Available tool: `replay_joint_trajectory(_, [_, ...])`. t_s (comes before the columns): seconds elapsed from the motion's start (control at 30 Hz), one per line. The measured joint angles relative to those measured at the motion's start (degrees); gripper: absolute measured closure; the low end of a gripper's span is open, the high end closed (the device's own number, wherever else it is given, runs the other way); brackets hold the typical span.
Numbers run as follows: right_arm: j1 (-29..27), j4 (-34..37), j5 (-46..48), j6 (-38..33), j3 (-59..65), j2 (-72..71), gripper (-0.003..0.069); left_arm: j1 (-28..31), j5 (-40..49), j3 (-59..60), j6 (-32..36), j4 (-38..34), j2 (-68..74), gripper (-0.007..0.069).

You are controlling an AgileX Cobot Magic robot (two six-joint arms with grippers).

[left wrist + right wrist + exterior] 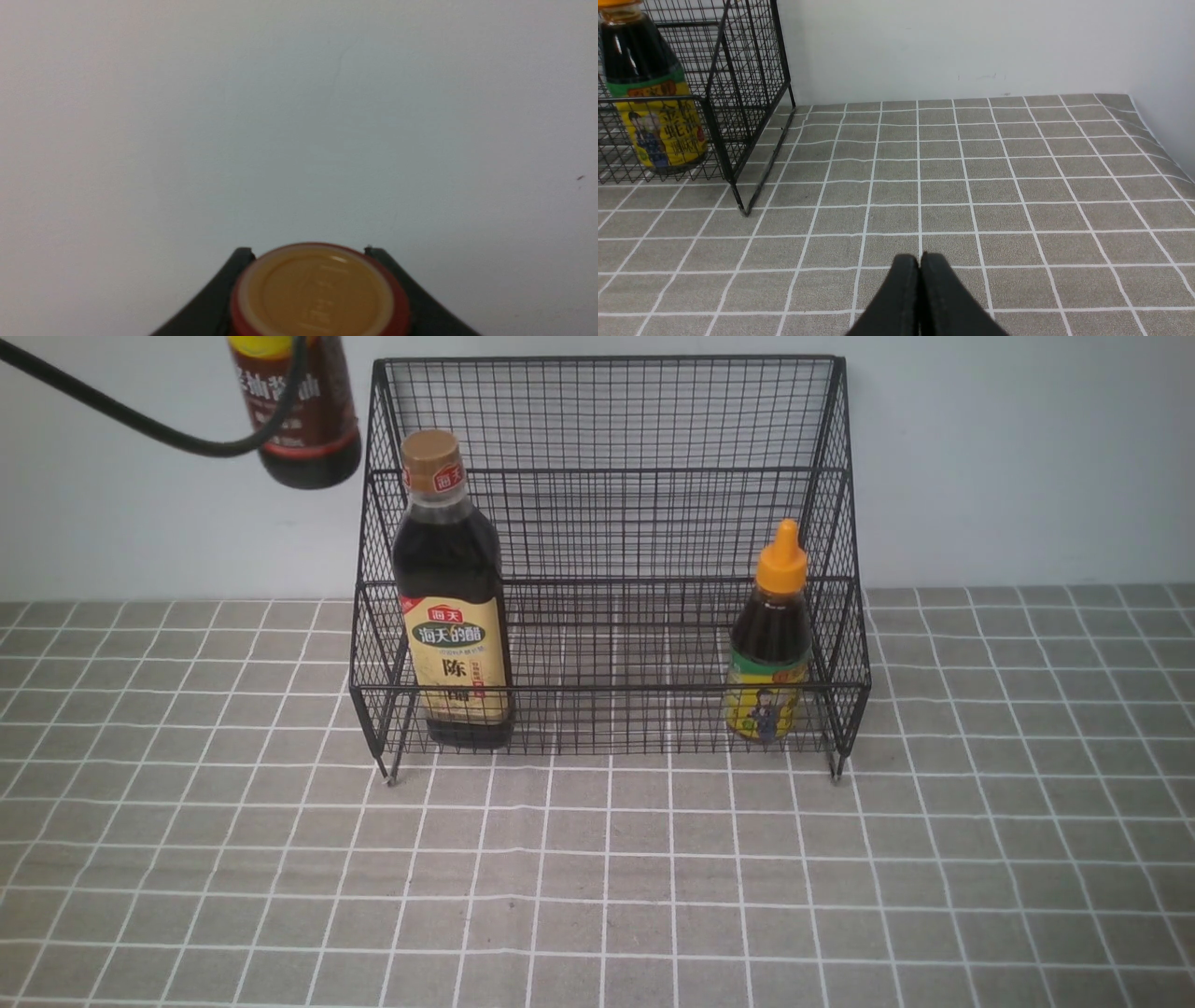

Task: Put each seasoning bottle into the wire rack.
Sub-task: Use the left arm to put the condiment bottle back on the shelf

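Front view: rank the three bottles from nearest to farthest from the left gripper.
1. The slim bottle, held aloft in the left gripper, just left of the rack.
2. The gold-capped bottle, standing at the rack's left end, front tier.
3. The orange-nozzle bottle, standing at the rack's right end.

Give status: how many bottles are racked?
Done: the gold-capped bottle and the orange-nozzle bottle stand in the lower tier of the wire rack, at its left and right ends. In hand: the left tool holds the third bottle aloft, up left of the rack. Left: set that one in. The right tool is shut, empty, over the cloth.
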Motion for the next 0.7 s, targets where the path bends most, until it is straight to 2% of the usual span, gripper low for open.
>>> replay_joint_trajectory(0.7, [-0.1,0.0,0.0,-0.1,0.0,0.0,0.0671,-4.6,-2.2,-0.1,-0.5,-1.3,7.6,0.0365])
